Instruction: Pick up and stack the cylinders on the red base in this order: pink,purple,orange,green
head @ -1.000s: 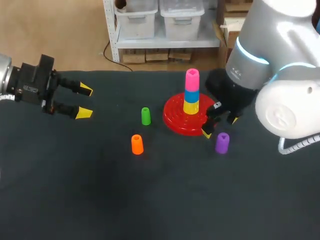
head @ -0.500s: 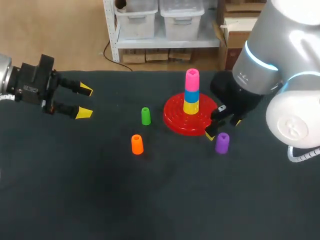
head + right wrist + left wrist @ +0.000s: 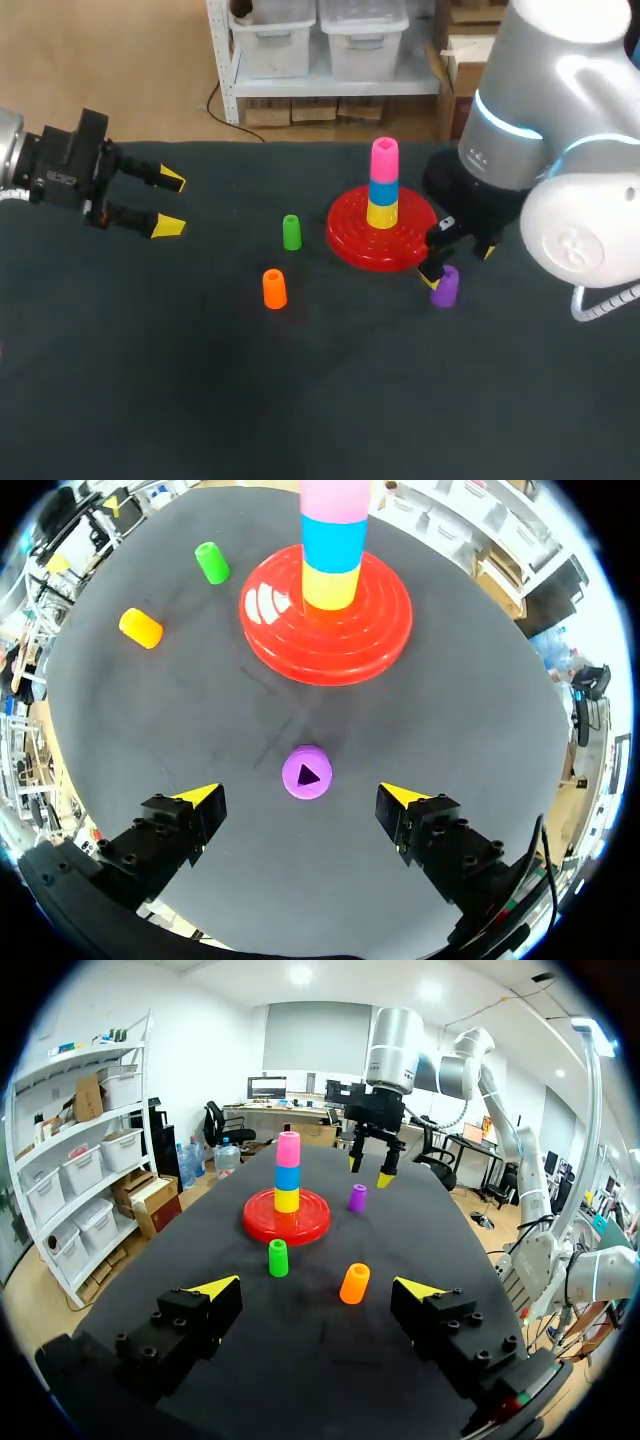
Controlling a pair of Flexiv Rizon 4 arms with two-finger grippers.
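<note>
The orange cylinder [image 3: 273, 288] stands nearest on the dark counter [image 3: 320, 400]. The purple cylinder [image 3: 306, 773] is upright with a triangular hole in its top. It sits just off the red base [image 3: 325, 610], between the spread, untouching fingers of the right claw [image 3: 300, 796]. A yellow, blue and pink stack [image 3: 383, 185] rises from the base. The left claw [image 3: 170, 203] hangs open, well apart. Since a second ago the right claw has shifted over the purple cylinder, and the left has kept still.

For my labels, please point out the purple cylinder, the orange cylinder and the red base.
purple cylinder [image 3: 306, 773]: right wrist view, top face.
orange cylinder [image 3: 274, 290]: head view, side wall.
red base [image 3: 346, 238]: head view, left rim.
</note>
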